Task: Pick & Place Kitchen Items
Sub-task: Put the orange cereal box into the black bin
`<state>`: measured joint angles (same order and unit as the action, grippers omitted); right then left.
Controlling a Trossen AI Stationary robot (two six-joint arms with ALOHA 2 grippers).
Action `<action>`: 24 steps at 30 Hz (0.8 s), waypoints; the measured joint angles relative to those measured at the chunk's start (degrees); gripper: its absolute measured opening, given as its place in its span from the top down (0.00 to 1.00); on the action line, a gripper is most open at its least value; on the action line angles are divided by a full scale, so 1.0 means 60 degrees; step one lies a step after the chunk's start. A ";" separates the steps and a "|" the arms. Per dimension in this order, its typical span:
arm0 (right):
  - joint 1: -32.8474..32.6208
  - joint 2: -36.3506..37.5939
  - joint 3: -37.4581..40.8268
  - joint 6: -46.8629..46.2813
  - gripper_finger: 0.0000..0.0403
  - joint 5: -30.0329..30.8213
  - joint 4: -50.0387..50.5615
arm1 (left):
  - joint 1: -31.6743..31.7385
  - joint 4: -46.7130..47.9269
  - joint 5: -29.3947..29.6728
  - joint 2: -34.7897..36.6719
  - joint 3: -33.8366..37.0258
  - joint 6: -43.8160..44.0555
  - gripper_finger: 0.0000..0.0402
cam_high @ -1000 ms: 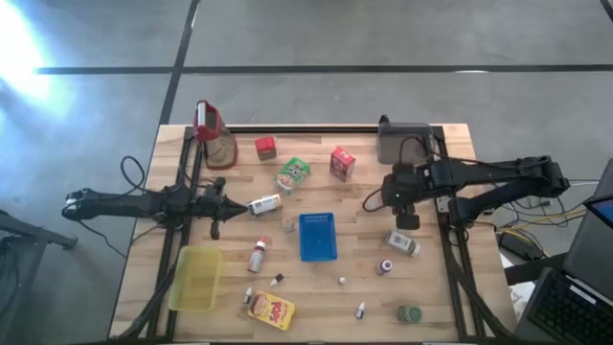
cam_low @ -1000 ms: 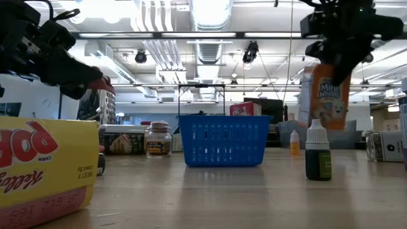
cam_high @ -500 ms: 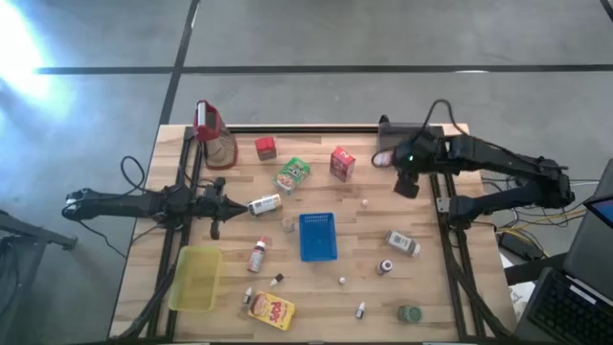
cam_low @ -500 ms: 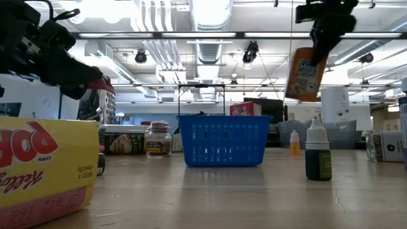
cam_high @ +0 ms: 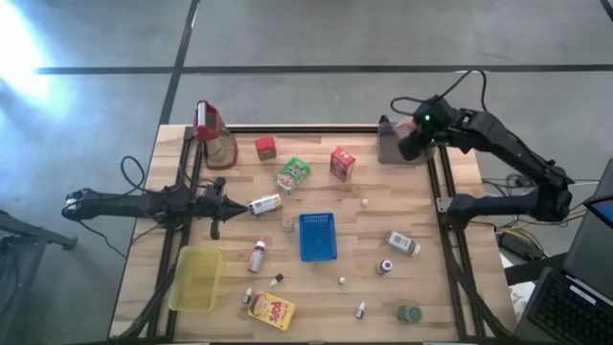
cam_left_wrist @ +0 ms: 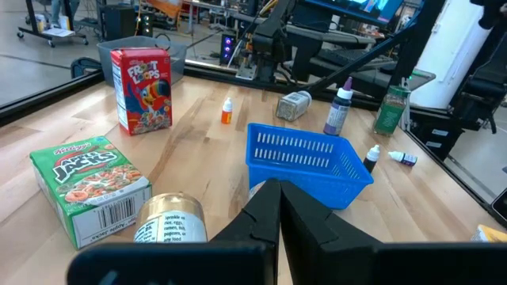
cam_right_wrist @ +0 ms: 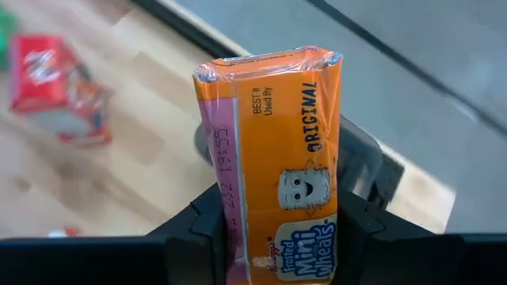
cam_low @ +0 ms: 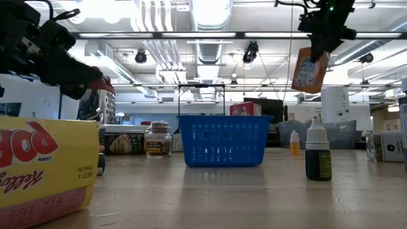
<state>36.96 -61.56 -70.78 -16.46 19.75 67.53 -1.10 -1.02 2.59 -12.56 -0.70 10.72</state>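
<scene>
My right gripper is high above the table's far right corner, shut on an orange Mini Wheats carton, one of the kitchen items. The carton fills the right wrist view. Below it in that view is a grey bin, which stands at the far right edge. My left gripper waits shut near the table's left side, low over the wood. Other cartons, bottles and tins rest on the tabletop. My right gripper pinches the orange carton between its two fingers at the carton's upper end, one finger on the pink side panel and one on the opposite side. The fingers slant down from above. The carton hangs below them, slightly tilted and clear of the table.
A blue perforated basket stands mid-table and a yellow tray near left. A red carton, a green carton, a yellow carton and a jug stand around, with small bottles near the front.
My right gripper has carried the orange carton up and toward the table's far right corner, over the grey bin, rolling as it went. The carton has stayed in the grip, now farther off and tilted.
</scene>
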 joint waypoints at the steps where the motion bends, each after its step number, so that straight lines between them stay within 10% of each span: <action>1: 0.0172 -0.0004 0.0011 -0.0306 0.66 -0.0003 -0.0003 | -0.0001 0.0000 0.0000 -0.0001 0.0001 0.0000 0.97; 24: 0.1670 -0.0540 0.0140 -0.3311 0.65 -0.0025 -0.0011 | -0.0002 0.0000 -0.0002 0.0001 0.0000 0.0001 0.97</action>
<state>46.98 -64.80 -69.94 -36.32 19.59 67.46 -1.12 -1.02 2.58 -12.56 -0.70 10.73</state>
